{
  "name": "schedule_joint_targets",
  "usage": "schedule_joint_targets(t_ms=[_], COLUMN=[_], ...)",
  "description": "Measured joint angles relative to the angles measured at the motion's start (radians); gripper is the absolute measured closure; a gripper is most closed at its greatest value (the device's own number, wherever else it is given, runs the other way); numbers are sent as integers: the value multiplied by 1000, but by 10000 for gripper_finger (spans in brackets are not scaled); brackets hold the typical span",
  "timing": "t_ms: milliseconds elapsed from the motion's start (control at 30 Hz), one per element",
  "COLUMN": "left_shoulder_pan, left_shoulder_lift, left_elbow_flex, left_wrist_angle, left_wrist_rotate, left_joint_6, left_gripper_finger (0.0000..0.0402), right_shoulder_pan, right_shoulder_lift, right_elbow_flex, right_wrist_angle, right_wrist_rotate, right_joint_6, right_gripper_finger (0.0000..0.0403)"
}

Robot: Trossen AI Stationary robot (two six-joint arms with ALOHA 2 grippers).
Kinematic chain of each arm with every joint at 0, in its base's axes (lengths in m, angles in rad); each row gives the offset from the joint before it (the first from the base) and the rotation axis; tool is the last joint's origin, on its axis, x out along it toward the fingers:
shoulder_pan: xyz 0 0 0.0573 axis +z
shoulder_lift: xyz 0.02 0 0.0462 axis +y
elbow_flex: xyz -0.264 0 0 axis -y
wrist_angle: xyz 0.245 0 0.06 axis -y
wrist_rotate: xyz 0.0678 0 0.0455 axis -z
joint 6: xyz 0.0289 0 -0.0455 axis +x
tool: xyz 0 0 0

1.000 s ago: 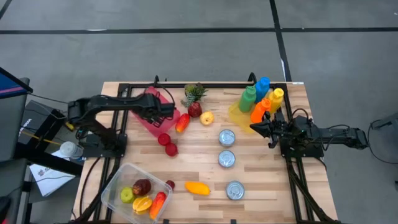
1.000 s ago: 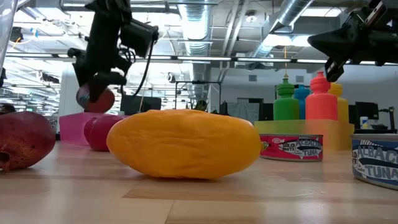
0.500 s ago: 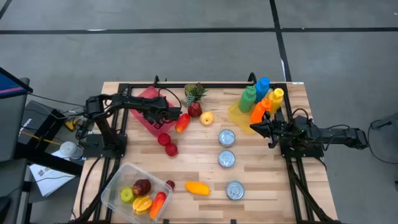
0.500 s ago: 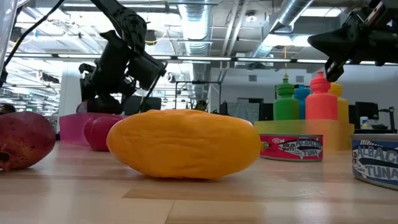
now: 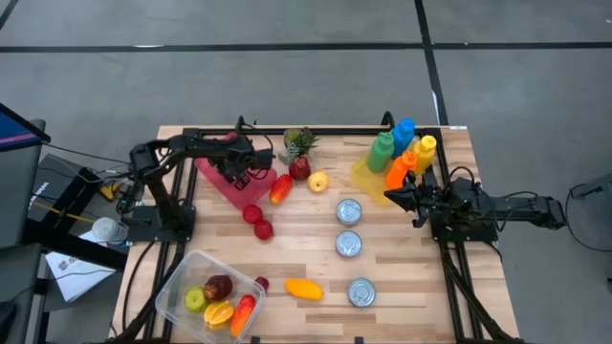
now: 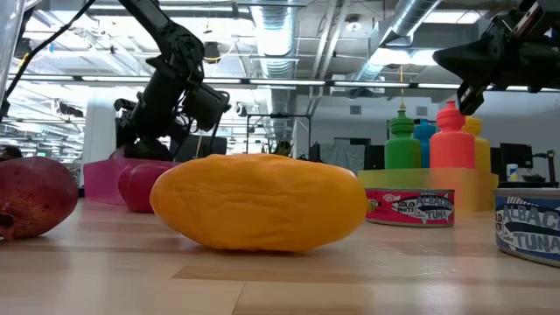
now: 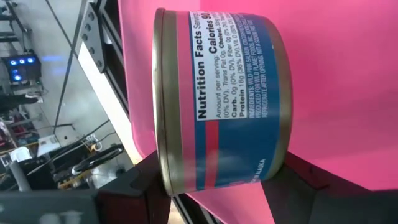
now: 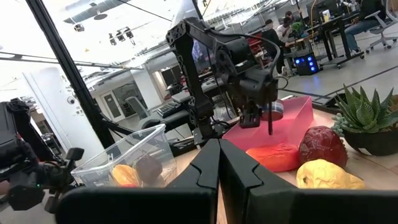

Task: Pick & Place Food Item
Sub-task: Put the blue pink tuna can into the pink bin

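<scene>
Left gripper (image 7: 214, 186): clamped on tuna can (image 7: 221, 99), over pink bin (image 5: 229, 172).
Right gripper (image 5: 390, 197): closed, well right of bin.
Advice: lower level, then release gently.

I am gripping a can (image 7: 221, 99) of shiny metal with a glossy paper label. Behind the can, the pink bin (image 7: 336, 74) is looking like smooth matt plastic. Beside it, the table (image 5: 402, 263) is showing pale wood.
</scene>
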Motion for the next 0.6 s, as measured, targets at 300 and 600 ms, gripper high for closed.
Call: schedule_joint_targets(t_ms=[300,600], left_shoulder_pan=[40,31], left_shoulder_lift=[0,-7], left_elbow_flex=[-72,-98], left_wrist_angle=[68,67], left_wrist_rotate=[51,69], left_joint_6=[33,8], left_gripper_finger=[213,200], right_shoulder_pan=[0,0], right_shoulder_lift=[0,0], right_elbow_flex=[0,0], right_wrist_angle=[0,0], right_wrist_rotate=[0,0], right_joint_6=[0,0], right_gripper_finger=[403,403])
